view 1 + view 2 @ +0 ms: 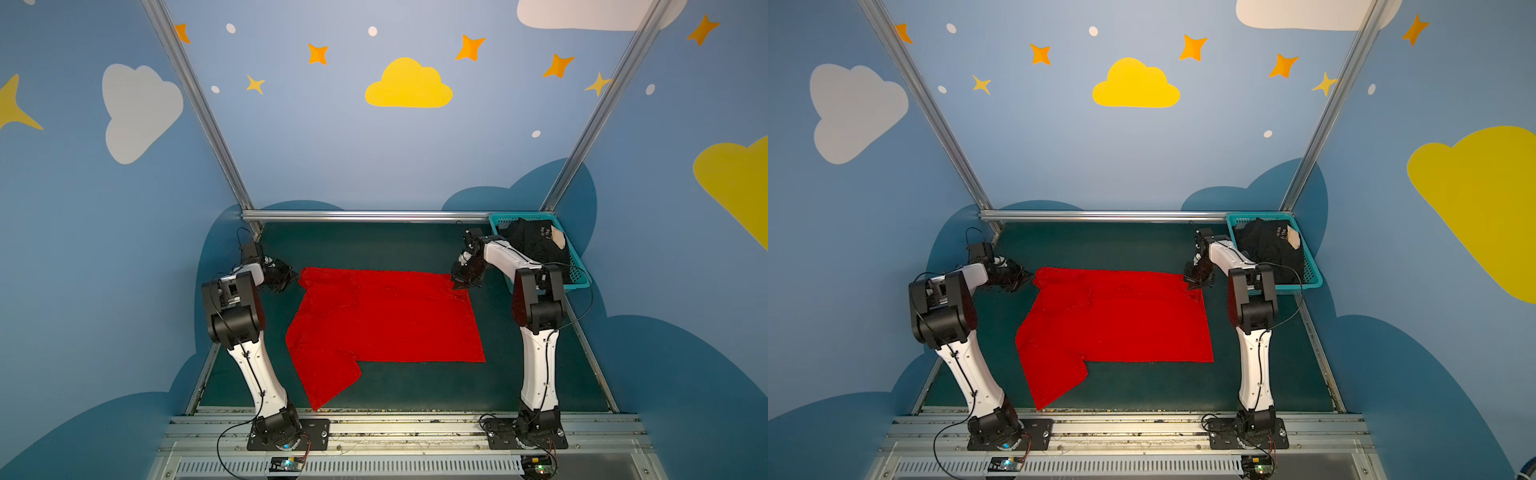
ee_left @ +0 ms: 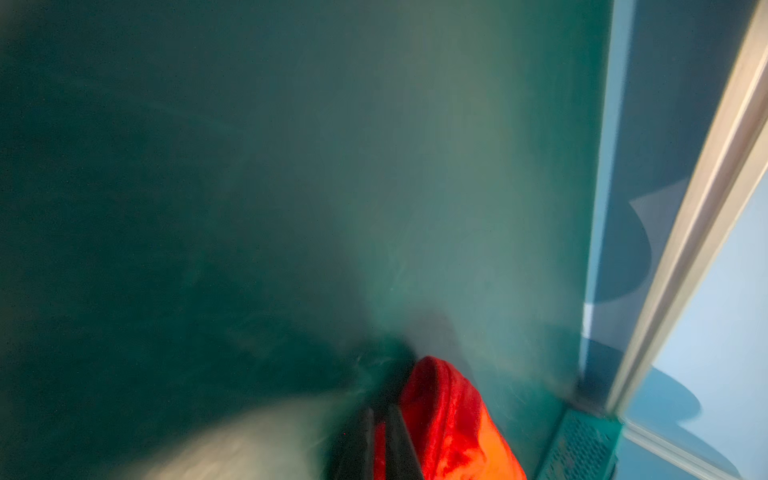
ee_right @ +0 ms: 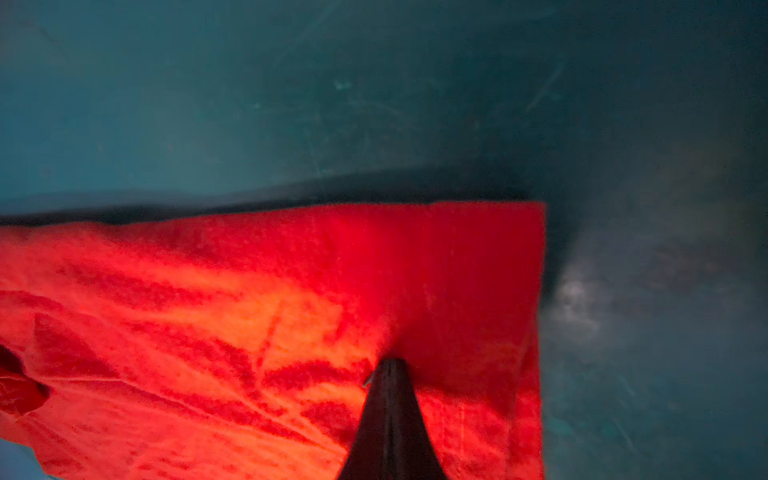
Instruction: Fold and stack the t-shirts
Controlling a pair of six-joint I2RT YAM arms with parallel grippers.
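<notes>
Left jaws and right jaws each clamp the creased, soft red t-shirt [image 1: 386, 320].

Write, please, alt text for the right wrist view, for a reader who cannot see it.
The right gripper, its jaws closed, pinches the red t-shirt near a corner, creases fanning out from its tip. The cloth spreads over the dark green table, which fills the rest of the view.
</notes>
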